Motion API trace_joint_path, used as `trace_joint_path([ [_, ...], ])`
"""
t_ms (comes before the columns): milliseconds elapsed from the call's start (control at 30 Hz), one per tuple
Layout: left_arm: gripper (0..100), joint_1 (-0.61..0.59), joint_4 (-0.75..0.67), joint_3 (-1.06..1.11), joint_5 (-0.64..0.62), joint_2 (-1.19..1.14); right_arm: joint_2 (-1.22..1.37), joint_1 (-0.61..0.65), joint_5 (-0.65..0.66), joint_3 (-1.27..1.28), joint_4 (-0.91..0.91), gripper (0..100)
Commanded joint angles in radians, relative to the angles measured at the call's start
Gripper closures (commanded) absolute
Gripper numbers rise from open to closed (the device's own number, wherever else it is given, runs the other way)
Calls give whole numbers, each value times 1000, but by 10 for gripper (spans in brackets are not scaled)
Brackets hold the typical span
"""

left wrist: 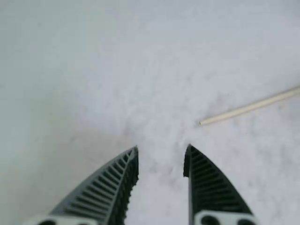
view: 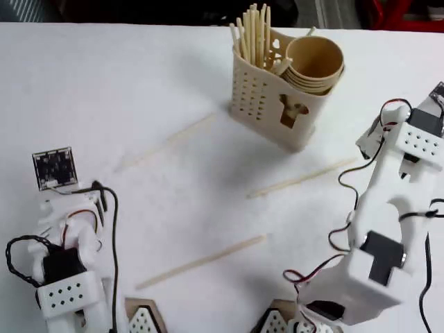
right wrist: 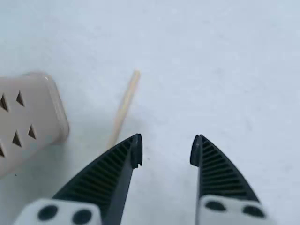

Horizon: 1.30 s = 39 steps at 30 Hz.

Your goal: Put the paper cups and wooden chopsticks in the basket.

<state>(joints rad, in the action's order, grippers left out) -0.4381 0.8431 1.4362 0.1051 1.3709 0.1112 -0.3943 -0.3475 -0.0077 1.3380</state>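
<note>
Black, ribbed and tapering to fine points, the left pincer point(left wrist: 161, 149) hangs spread over the matt white desk point(left wrist: 93, 70) with nothing between its jaws. A pale, slim wooden chopstick point(left wrist: 248, 107) lies a little beyond it, apart from both tips. The right pincer point(right wrist: 167, 137), of the same ridged black plastic, is also spread and empty. It sits low over the desk just beside one end of another loose chopstick point(right wrist: 123, 105), with a rounded corner of the cream plastic basket point(right wrist: 28, 117) close by.

Further out, in the high view, the basket point(view: 267, 104) stands upright at the far side of the desk, right of centre. It is a tall box whose walls are punched with rows of small holes and one larger cut-out. A nested stack of tan paper cups point(view: 316, 62) sits in its right part, and a bundle of chopsticks point(view: 253, 35) stands on end in its left part. I cannot tell whether a wall divides the two.

Three sticks lie flat on the desk: a far-left chopstick point(view: 166, 142) beside the basket, a middle chopstick point(view: 302, 178) on the basket's near side, and a near chopstick point(view: 201, 261) between the two arms.

The task looks well along. Every cup I can see is already in the basket, as are most of the sticks, so only these three appear to be left. Being thin, smooth and flat on the desk, they offer little to pinch, so the tips will probably have to close right at the surface.
</note>
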Motion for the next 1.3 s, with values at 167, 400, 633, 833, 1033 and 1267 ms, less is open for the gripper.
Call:
trace_joint_path([
  [167,830,-1,-31,-14,-9,13,182,51,-55,-9,-188,819],
  [400,830,-1,-31,-14,-9,13,295,91,-80,-9,-341,819],
  [633,830,-1,-31,-14,-9,13,421,97,-81,-92,-337,819],
  [833,830,-1,-31,-14,-9,13,604,74,-81,-322,-133,929],
  [1033,830,-1,-31,-14,-9,13,671,36,-72,-543,91,983],
  [1267,830,-1,-31,-14,-9,13,595,15,-3,-767,351,981],
])
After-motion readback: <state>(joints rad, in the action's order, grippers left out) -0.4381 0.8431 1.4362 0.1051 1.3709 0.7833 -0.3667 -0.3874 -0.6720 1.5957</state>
